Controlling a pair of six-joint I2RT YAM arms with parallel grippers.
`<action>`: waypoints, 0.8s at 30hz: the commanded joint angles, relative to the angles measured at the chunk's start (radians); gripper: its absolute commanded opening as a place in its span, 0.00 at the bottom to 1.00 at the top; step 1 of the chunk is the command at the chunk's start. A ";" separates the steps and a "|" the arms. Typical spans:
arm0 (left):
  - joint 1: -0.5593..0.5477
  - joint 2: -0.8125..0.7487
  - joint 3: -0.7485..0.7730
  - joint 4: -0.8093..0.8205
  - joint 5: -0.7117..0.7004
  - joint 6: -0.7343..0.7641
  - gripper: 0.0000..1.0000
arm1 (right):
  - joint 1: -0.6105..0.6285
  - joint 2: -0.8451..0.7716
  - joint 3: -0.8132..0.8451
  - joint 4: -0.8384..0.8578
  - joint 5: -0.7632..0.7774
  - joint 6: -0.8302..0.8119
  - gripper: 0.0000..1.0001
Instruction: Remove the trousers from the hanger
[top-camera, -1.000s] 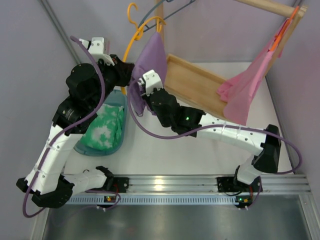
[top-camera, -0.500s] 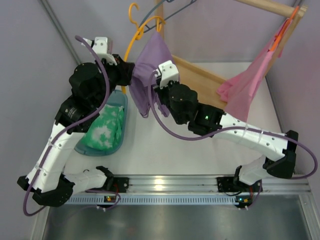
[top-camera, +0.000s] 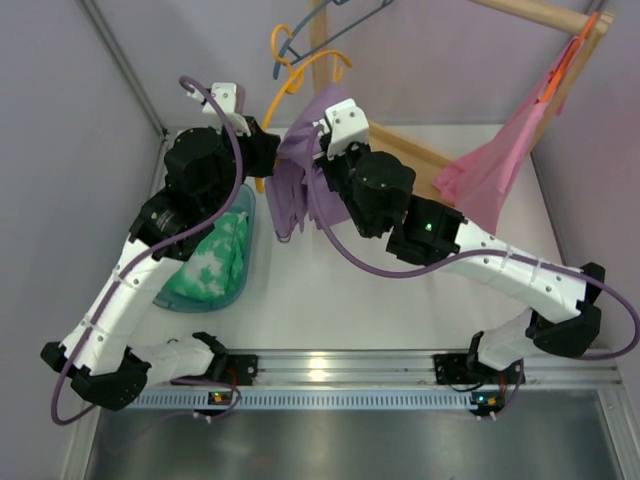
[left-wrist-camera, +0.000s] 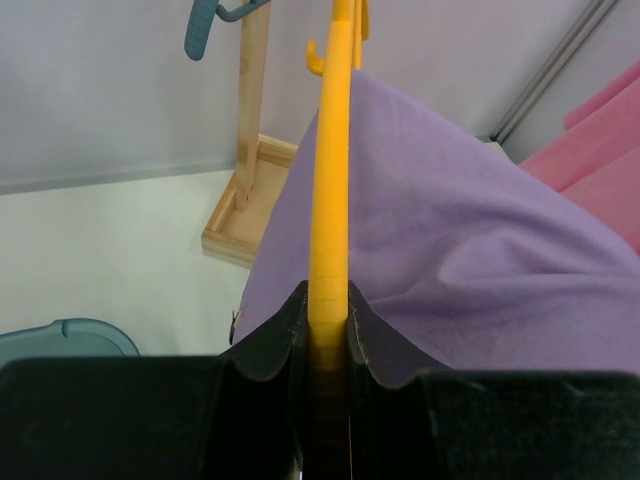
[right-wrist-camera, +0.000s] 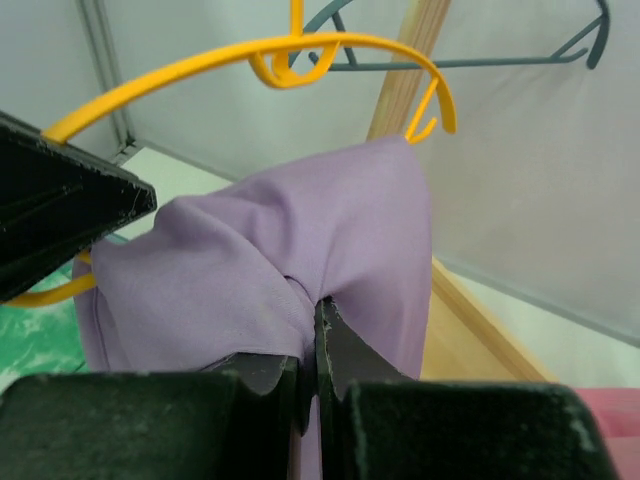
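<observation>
Hanger (left-wrist-camera: 328, 200) moved right w/ left end effector (left-wrist-camera: 327, 300) clamped on it; right end effector (right-wrist-camera: 308, 320) pinching trousers (right-wrist-camera: 300, 240) fold.

Wooden rack (top-camera: 415, 160) at far side of white table (top-camera: 330, 300). Pale lilac-grey walls (top-camera: 200, 40) behind rack and on both sides. Metal corner strip (top-camera: 125, 65) left of rack. Aluminium rail (top-camera: 400, 365) nearside of rack, grey floor (top-camera: 350, 440) past it. Light even.
</observation>
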 joint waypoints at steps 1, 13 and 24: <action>0.006 -0.017 -0.015 0.123 -0.082 -0.011 0.00 | -0.006 -0.035 0.103 0.106 0.059 -0.079 0.00; 0.008 -0.034 -0.142 0.121 -0.033 -0.094 0.00 | -0.006 0.022 0.234 0.218 0.027 -0.208 0.00; 0.008 -0.042 -0.198 0.052 -0.065 -0.160 0.00 | -0.005 0.086 0.323 0.352 -0.019 -0.326 0.00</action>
